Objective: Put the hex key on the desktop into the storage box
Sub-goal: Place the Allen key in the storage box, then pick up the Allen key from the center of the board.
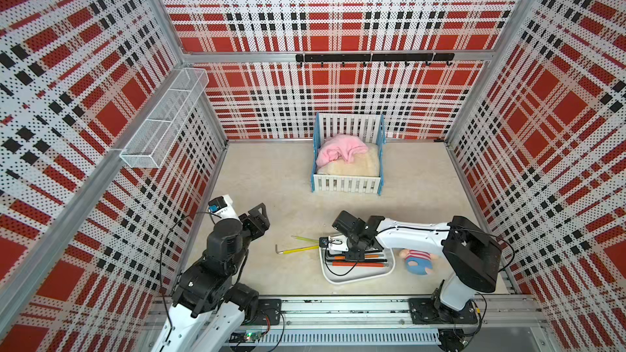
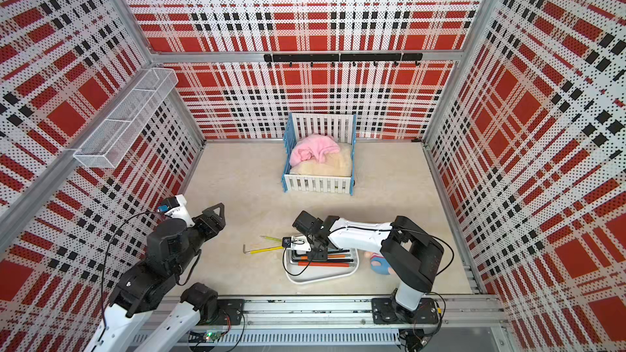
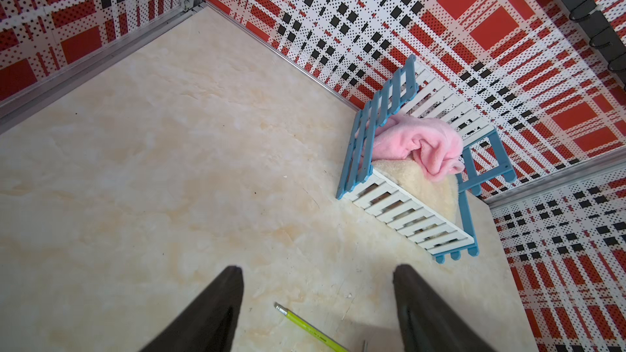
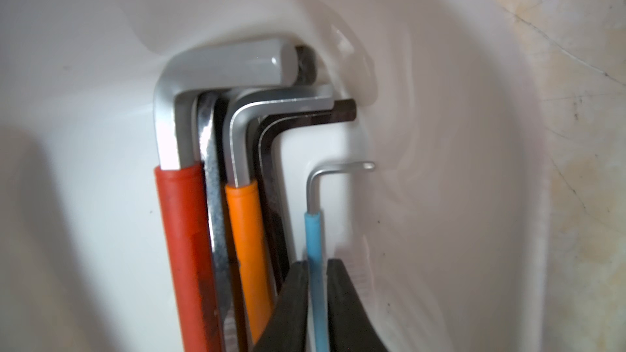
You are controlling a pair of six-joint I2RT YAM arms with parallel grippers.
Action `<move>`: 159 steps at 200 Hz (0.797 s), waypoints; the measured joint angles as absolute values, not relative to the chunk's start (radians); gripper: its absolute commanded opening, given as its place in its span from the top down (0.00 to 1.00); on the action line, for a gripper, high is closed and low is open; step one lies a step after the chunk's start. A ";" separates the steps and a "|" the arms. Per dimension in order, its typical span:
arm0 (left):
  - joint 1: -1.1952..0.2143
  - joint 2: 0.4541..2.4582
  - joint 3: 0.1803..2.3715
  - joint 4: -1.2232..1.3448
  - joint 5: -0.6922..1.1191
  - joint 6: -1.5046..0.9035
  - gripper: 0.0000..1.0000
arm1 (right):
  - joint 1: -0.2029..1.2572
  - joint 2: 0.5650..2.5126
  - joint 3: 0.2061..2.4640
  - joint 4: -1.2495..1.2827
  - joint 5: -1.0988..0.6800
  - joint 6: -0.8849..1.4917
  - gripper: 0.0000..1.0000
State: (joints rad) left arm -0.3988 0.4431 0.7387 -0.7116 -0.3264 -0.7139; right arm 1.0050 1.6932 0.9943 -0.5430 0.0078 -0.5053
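The white storage box sits on the beige desktop, near its front. Red, orange, black and thin blue hex keys lie side by side in the box. My right gripper reaches down into it. Its jaws are parted a sliver around the blue key's sleeve. A yellow-sleeved hex key and a green one lie on the desktop, left of the box. My left gripper hangs open and empty above the desktop, left of them.
A blue-and-white crib with a pink cloth stands at the back. A small doll lies just right of the box, under my right arm. A wire mesh basket hangs on the left wall, and a black hook rail on the back wall.
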 measured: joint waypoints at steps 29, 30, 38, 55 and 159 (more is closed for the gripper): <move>-0.399 0.443 0.739 -0.711 -0.327 -0.714 0.25 | 1.005 1.693 1.010 -0.548 0.009 -0.504 0.80; -0.399 0.443 0.739 -0.711 -0.327 -0.714 0.25 | 1.005 1.693 1.011 -0.548 0.009 -0.503 0.80; -0.399 0.443 0.739 -0.712 -0.327 -0.714 0.25 | 1.005 1.693 1.016 -0.550 0.012 -0.502 0.80; -0.399 0.443 0.739 -0.711 -0.327 -0.714 0.25 | 1.005 1.690 1.024 -0.554 0.016 -0.495 0.80; -0.399 0.434 0.739 -0.712 -0.330 -0.714 0.25 | 0.979 1.682 1.423 -0.642 -0.063 -0.366 0.70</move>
State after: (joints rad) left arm -0.3988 0.4343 0.7387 -0.7116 -0.3302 -0.7143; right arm 0.9787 1.6821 1.4227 -0.6422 -0.0631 -0.3660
